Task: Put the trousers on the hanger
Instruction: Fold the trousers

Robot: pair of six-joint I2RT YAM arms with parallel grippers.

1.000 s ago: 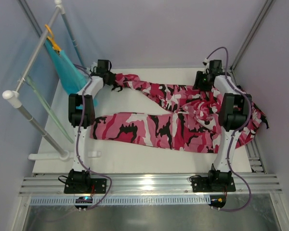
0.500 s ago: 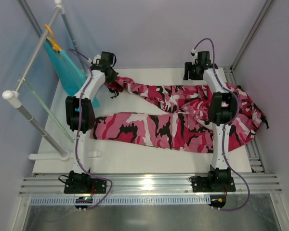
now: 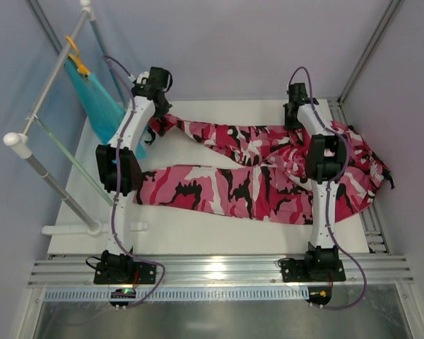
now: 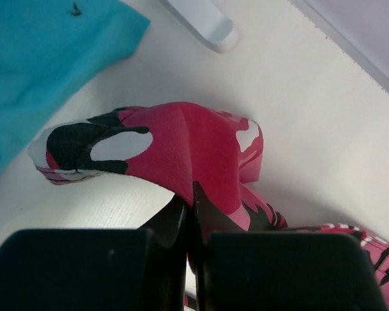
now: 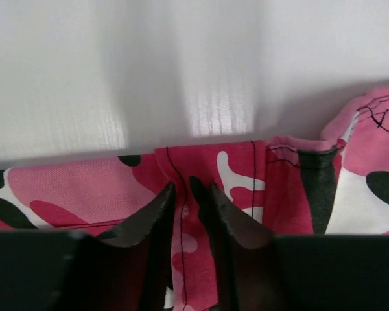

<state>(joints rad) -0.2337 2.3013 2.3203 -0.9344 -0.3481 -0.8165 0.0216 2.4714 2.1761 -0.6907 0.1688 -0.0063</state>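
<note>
The trousers (image 3: 254,176) lie spread across the white bench (image 3: 198,229), waist to the right and both legs reaching left. The left claw (image 3: 157,116) is clenched on the end of the far leg, and in its wrist view the fingers (image 4: 181,220) are pressed together with a peak of pink cloth (image 4: 181,142) lifted off the bench (image 4: 298,97), just beside the teal garment (image 4: 39,58). The right claw (image 3: 292,120) sits on the far edge of the trousers (image 5: 233,168). Its tips (image 5: 162,197) are close together over a seam, but I cannot tell whether they actually pinch cloth. The hanger (image 3: 71,164) hangs on the white rack (image 3: 53,74) at the left, well apart from the trousers.
</note>
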